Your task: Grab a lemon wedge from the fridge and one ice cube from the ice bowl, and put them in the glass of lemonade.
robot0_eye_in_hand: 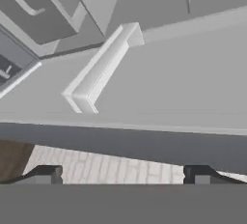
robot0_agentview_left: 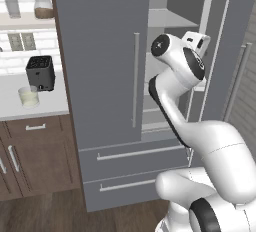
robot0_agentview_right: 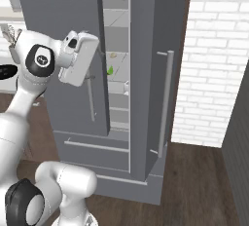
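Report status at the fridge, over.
Two-finger gripper open, empty, at the tall matte grey fridge. Right door open. Tiny yellow-green lemon wedge on a shelf, untouched. Short clear glass of lemonade waits on counter.

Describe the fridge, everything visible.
The fridge is tall, matte grey, with two upper doors and two drawers below, each drawer with a horizontal silver bar handle. The left door is shut, its long vertical silver handle facing out. The right door is swung open, and pale shelves show inside. A small yellow-green wedge lies on one shelf. The fridge stands on a wood floor, against brown cabinets on its left and a white brick wall on its right.
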Available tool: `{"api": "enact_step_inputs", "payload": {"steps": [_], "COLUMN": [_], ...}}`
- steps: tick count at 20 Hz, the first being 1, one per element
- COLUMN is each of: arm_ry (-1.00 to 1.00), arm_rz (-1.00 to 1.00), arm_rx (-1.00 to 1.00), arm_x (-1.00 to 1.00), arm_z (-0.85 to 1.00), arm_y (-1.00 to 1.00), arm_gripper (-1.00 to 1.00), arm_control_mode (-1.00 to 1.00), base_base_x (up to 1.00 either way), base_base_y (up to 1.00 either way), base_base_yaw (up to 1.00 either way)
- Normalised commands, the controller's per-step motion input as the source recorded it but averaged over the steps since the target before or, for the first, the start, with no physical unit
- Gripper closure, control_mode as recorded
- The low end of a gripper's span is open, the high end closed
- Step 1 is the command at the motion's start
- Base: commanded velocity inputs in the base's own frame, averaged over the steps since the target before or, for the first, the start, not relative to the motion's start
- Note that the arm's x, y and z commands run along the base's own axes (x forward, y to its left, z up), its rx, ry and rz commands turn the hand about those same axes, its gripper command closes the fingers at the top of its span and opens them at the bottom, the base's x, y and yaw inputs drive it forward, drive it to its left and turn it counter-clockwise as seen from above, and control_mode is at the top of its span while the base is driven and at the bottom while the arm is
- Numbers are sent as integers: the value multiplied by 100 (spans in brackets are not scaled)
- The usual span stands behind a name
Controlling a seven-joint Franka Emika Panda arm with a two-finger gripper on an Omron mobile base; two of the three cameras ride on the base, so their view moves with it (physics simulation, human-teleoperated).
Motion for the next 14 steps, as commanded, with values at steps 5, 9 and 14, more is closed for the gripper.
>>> {"api": "enact_step_inputs", "payload": {"steps": [5, 9, 14], "arm_ry": [29, 17, 1], "arm_rz": [14, 15, 2], "arm_rx": [-11, -6, -4], "arm_x": [63, 45, 0], "arm_z": [-31, -26, -19], "arm_y": [-32, -22, -54], "arm_gripper": [-100, -100, -100], "arm_control_mode": [-100, -100, -100], "base_base_x": [0, 0, 0], "base_base_y": [0, 0, 0], "base_base_yaw": [0, 0, 0]}}
